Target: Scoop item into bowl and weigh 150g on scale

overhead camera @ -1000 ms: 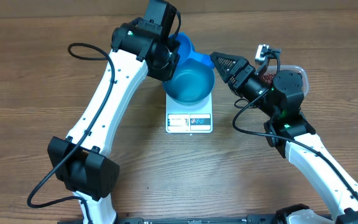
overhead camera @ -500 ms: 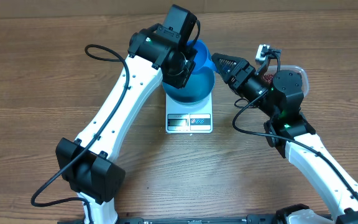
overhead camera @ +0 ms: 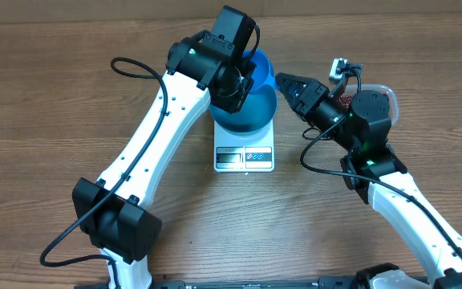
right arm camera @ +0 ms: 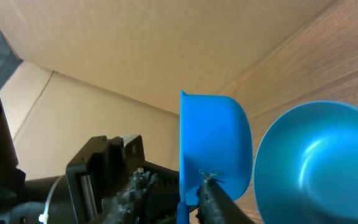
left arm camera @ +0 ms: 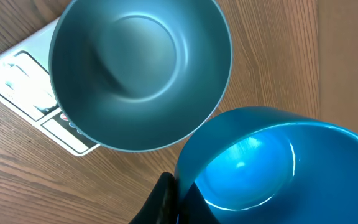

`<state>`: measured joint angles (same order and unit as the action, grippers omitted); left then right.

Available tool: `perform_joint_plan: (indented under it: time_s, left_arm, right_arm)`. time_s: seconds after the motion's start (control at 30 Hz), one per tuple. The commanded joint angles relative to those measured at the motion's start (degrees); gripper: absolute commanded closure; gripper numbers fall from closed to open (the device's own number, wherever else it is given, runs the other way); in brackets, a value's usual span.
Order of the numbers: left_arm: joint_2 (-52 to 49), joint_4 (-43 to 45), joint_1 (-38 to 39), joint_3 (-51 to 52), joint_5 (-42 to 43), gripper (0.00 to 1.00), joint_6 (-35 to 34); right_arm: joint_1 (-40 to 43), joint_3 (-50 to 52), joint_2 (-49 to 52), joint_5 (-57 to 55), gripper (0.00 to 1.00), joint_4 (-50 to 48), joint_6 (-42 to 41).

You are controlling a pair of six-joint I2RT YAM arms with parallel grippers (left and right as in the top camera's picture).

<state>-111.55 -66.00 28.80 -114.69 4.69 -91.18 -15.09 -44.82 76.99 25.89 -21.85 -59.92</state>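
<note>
Bowl (left arm camera: 142,68): stood upright on the scale, its smooth teal inside facing up.
Scale (overhead camera: 245,158): lay flat near the middle of the desk (overhead camera: 54,96), somewhat toward the far edge, with its display strip facing the near edge.
Beans (overhead camera: 346,100): showed as dark red bits in the clear tub (overhead camera: 383,90) toward the desk's right edge, mostly hidden.
Scoop (left arm camera: 278,168): blue, hung just above and beside the bowl's far-right rim.
Left gripper (left arm camera: 178,202): was clamped tight on the scoop.
Right gripper (right arm camera: 174,186): had fingers either side of the scoop's lower edge, one touching it. Whether they gripped could not be told.
</note>
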Motion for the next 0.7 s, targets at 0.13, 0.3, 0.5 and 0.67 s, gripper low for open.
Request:
perform_joint_plan:
  time_s: [0.13,0.3,0.5,0.67]
  left_arm:
    - [1.07,0.26,0.22,-1.4,-0.66,0.96,-0.57]
    - [1.07,0.28,0.42,-1.4,-0.63,0.95,-0.57]
    - [1.07,0.42,0.87,-1.4,-0.61,0.91,-0.57]
    - [1.07,0.22,0.85,-1.4,-0.63,0.58,-0.52]
  right_arm:
    - [-0.24,-0.9,-0.46,-0.33,0.83,-0.28,0.39]
    - [-0.24,-0.9,-0.46,-0.35,0.89,0.15,0.37]
    - [-0.24,-0.9,-0.46,-0.35,0.96,1.01,0.35]
    - [-0.24,-0.9,-0.46,-0.39,0.96,1.25,-0.09]
